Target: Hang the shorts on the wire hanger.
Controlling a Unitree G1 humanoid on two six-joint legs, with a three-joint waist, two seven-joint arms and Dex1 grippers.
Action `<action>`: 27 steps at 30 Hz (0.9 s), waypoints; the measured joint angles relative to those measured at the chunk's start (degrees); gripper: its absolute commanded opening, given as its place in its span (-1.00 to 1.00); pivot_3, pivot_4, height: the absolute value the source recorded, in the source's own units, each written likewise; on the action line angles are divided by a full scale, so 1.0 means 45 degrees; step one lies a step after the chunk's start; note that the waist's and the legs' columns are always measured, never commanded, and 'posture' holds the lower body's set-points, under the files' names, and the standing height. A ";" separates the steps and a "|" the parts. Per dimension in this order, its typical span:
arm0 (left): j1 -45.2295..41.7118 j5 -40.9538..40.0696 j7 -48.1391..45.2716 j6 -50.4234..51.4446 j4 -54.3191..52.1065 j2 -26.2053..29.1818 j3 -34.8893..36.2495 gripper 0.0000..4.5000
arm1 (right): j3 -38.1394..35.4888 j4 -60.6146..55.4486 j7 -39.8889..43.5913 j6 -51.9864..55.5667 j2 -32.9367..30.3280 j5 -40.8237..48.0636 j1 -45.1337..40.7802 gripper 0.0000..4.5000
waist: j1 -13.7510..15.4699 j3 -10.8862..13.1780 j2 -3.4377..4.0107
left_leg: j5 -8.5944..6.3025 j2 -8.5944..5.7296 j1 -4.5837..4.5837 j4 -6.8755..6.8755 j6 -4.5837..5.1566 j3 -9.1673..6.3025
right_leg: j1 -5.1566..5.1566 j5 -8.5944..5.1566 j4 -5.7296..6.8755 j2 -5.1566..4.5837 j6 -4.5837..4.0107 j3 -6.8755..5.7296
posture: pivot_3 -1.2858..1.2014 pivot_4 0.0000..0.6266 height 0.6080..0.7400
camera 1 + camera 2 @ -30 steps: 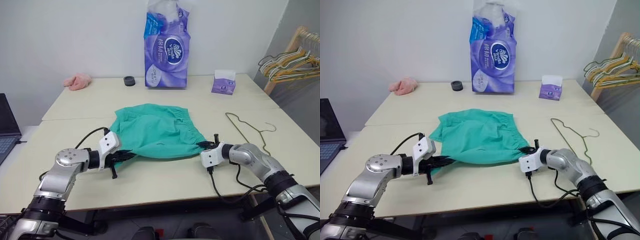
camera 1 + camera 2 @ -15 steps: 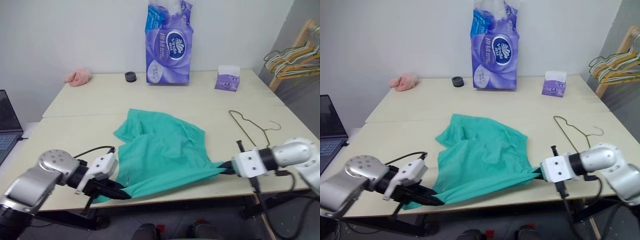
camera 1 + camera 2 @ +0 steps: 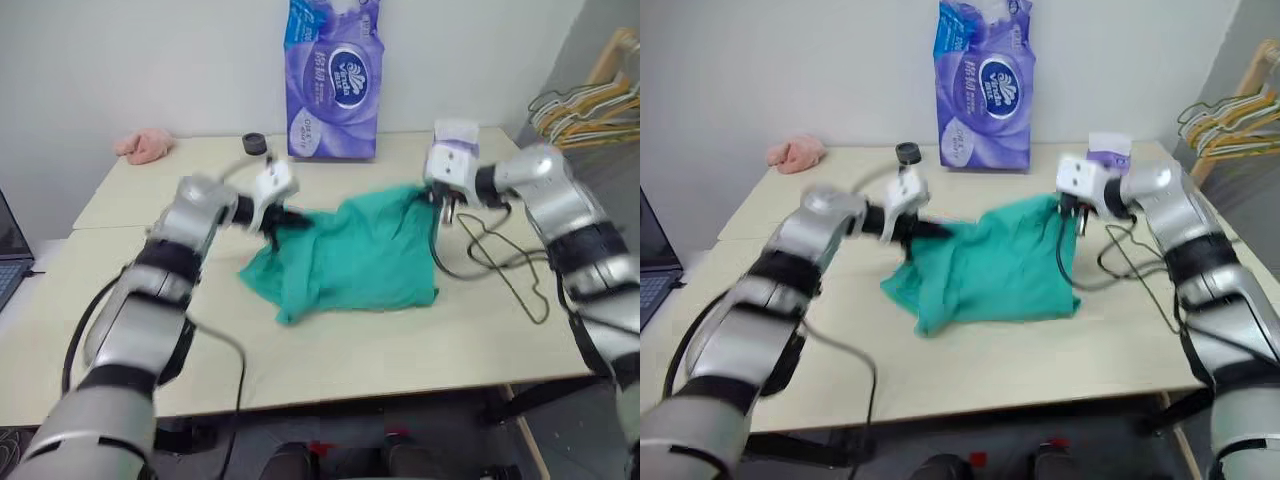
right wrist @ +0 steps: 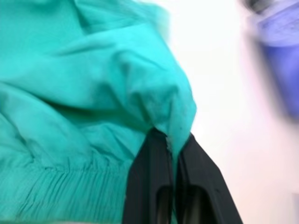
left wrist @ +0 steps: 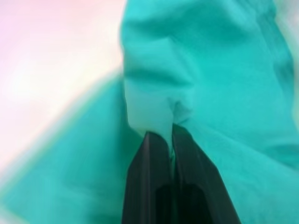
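Left eye view: shorts [image 3: 355, 255] lifted at both upper corners, lower edge resting mid-bench [image 3: 330, 350]. Left fingers [image 5: 168, 154] pinched together on one fabric corner, right fingers [image 4: 174, 161] clamped on the other. Wire hanger [image 3: 500, 262] flat on bench, just beside shorts on right side.

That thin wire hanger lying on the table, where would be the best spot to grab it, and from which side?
Probably the neck just under the hook, coming straight down from above. The wire hanger lies flat on the table, so a sideways approach has nothing to catch. The right pincer is nearest, but it is shut on the shorts.
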 measured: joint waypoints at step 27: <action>1.3376 -0.1633 -0.6073 -0.0155 -1.3971 0.6701 0.0271 -1.00 | -0.0393 -1.0459 -0.2462 -0.4312 -0.1688 -0.2067 1.0341 -0.97 | -0.1194 0.0097 0.0116 | -0.0183 0.0082 0.0493 0.0090 0.0178 0.0119 | 0.0238 -0.0020 0.0272 0.0026 -0.0082 0.0013 | -0.03 -0.83 1.00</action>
